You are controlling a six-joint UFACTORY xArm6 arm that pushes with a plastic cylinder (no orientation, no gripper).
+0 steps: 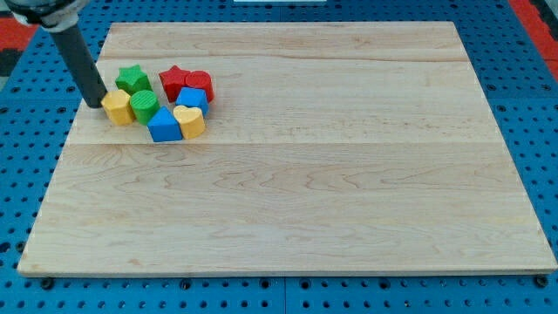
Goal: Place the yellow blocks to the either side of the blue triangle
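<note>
The blue triangle [164, 126] lies near the board's upper left. A yellow heart block [189, 121] touches its right side. A yellow hexagonal block [118, 108] sits further left, with a green cylinder [144, 106] between it and the triangle's upper left. My tip [95, 104] rests on the board, touching the left side of the yellow hexagonal block. The dark rod rises from it toward the view's top left.
A green star [132, 79], a red star [175, 81], a red block [200, 84] and a blue cube [193, 98] crowd the same cluster just above. The wooden board [331, 174] lies on a blue pegboard, with its left edge near my tip.
</note>
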